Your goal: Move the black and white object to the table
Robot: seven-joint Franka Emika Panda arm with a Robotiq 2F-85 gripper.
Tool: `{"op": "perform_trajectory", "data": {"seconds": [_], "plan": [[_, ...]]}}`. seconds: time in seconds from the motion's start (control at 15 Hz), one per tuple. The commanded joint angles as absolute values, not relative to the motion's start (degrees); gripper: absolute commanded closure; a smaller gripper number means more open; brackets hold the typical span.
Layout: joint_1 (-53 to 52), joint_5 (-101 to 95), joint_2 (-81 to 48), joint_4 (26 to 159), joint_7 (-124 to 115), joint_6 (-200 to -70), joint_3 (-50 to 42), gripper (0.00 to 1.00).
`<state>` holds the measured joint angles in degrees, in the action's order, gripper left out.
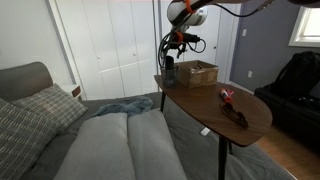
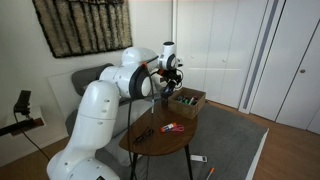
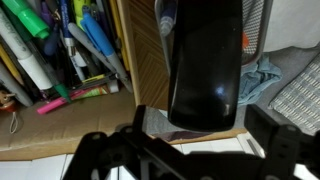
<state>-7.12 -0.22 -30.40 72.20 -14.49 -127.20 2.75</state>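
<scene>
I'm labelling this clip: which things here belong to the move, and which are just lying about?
Part of the job: black and white object; table; gripper.
Lying about: box of markers; small red thing; sofa; cushion.

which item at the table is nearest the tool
The tall black object beside the box; the red item and dark item lie farther along.
</scene>
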Motion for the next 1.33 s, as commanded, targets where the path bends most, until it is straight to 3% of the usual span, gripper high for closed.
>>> {"op": "perform_trajectory", "data": {"seconds": [0.0,0.33,0.4,0.47,0.6,0.8,0.93,1.13,1.27], "plan": [[-7.8,0.3,-33.3,67.9,-14.0,-126.7,2.6,0.0],[-7.9,0.9,-35.5,66.1,-13.2,-126.9,3.3,0.0],[-8.1,0.7,-35.7,65.9,-13.4,-126.9,3.1,0.08],[-8.2,0.6,-35.9,65.7,-13.3,-127.0,3.1,0.27],[-8.4,0.4,-35.7,65.7,-13.5,-127.1,2.9,0.43],[-8.6,0.0,-33.9,66.9,-13.5,-128.3,2.7,0.61],[-8.4,-0.5,-32.6,67.8,-13.4,-129.6,3.3,0.67],[-8.8,-1.4,-29.2,69.2,-12.8,-130.9,3.0,0.92],[-9.4,-2.5,-28.0,68.9,-12.8,-130.0,2.7,1.0]]}}
